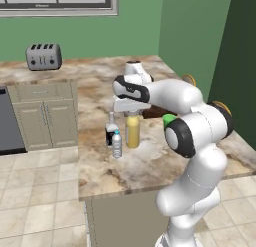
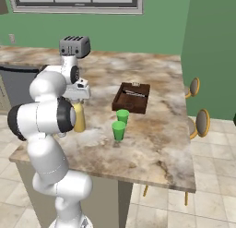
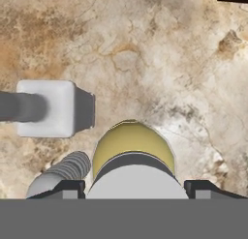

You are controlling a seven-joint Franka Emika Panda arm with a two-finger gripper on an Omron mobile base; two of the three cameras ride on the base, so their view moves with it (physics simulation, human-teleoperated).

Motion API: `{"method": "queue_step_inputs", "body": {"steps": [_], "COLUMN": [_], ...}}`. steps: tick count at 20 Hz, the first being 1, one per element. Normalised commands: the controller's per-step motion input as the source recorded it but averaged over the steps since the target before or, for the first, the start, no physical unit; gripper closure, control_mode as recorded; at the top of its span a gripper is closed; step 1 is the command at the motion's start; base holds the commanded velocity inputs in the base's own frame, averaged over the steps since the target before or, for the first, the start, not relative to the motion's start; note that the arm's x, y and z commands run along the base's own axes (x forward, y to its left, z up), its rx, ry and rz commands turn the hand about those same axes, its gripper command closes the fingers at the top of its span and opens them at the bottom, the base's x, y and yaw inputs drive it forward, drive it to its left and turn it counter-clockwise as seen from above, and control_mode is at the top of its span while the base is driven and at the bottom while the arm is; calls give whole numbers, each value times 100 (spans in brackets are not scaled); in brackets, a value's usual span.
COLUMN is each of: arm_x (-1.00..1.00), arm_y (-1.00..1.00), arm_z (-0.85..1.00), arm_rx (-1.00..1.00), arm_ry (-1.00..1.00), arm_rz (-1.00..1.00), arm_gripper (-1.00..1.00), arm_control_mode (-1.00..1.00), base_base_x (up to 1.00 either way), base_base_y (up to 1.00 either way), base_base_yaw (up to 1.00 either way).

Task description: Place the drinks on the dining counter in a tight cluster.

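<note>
Tan-and-brown marbled stone dining counter (image 2: 156, 144) bearing three clustered bottles: dark squat (image 1: 111, 131), tiny clear (image 1: 117, 145), tall yellow (image 1: 132, 132). Dark wooden tray (image 2: 132, 97) at 12 o'clock of two green cups (image 2: 120, 124); silver toaster (image 2: 74, 46) at 11 o'clock.

Three bottles crowd one spot near the bench's (image 1: 150, 166) left edge: yellow bottle (image 1: 132, 131), dark bottle (image 1: 111, 130) and clear bottle (image 1: 117, 144), standing close together. The pincer (image 3: 133, 187) sits directly above the yellow bottle's cap, fingers spread to either side. Further right, two green cups (image 2: 120, 123) and a wooden tray (image 2: 132, 98) obstruct. The bench's near right portion lies bare.
</note>
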Motion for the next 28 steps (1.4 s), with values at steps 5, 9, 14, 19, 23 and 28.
{"method": "queue_step_inputs", "body": {"steps": [5,9,14,19,23,28], "arm_x": [17,1,0,0,0,0], "arm_y": [0,0,0,0,0,0], "arm_z": [-26,-16,-5,0,0,0], "arm_rx": [0,0,0,0,0,0], "arm_ry": [0,0,0,0,0,1], "arm_rz": [0,0,0,0,0,0], "arm_gripper": [100,100,100,100,-100,-100], "arm_control_mode": [-100,-100,-100,-100,-100,-100], "base_base_x": [0,0,0,0,0,0], "base_base_y": [0,0,0,0,0,0], "base_base_yaw": [0,0,0,0,0,0]}}
